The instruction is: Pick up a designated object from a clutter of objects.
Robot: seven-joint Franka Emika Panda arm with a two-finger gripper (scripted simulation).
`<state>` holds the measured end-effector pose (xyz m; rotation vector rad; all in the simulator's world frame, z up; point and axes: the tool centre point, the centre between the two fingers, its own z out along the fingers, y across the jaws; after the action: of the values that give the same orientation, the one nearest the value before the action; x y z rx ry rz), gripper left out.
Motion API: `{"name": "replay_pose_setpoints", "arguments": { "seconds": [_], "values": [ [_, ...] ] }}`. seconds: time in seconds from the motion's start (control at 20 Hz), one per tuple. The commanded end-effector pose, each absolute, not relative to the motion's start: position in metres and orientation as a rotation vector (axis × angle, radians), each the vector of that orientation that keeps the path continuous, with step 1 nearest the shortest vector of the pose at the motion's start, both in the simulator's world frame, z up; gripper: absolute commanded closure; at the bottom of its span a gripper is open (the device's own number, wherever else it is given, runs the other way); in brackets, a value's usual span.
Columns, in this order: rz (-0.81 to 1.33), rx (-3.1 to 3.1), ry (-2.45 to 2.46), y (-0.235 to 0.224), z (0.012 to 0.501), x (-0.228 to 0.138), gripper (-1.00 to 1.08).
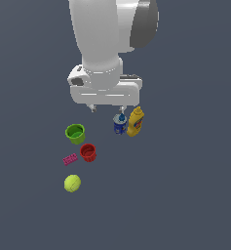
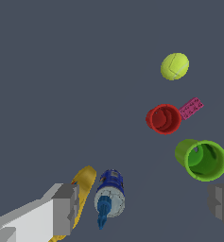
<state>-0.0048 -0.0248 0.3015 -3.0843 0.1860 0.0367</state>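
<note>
Exterior view: the ball (image 1: 72, 183) lies nearest the camera, on the dark floor (image 1: 185, 195), left of centre in the exterior view. It is round, so it has no long axis and points no way; a faint pale seam curves across its face, seen more clearly in the wrist view (image 2: 175, 66). It stands alone, touching nothing.

Just beyond it lies the pink block (image 1: 69, 159), flat on the floor, its long side running left to right with the right end slightly farther. Just to the exterior view's right of the block is the red cup (image 1: 88, 153), upright, mouth up; whether the two touch cannot be told. Farther on stands the green cup (image 1: 75, 133), upright, mouth up, close to the red cup but apart from it.

Well to the exterior view's right of the cups stand the can (image 1: 119, 124) and the mustard bottle (image 1: 135, 121), side by side, both upright, the bottle on the right. Contact between them cannot be told.

The gripper (image 1: 107, 109) hangs above the far part of the clutter, over the gap between green cup and can, well apart from the ball. Its fingers (image 2: 66, 208) stand wide apart and hold nothing. The white arm (image 1: 107, 34) rises out of view above it.
</note>
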Motion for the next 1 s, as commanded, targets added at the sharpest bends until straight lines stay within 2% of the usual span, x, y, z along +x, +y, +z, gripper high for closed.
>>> {"name": "replay_pose_setpoints", "arguments": {
  "seconds": [0.0, 0.95],
  "values": [
    [0.037, -3.084, 0.186, -0.025, 0.301, -0.005, -0.92],
    [0.02, -3.086, 0.194, -0.05, 0.303, 0.0, -0.92]
  ]
}}
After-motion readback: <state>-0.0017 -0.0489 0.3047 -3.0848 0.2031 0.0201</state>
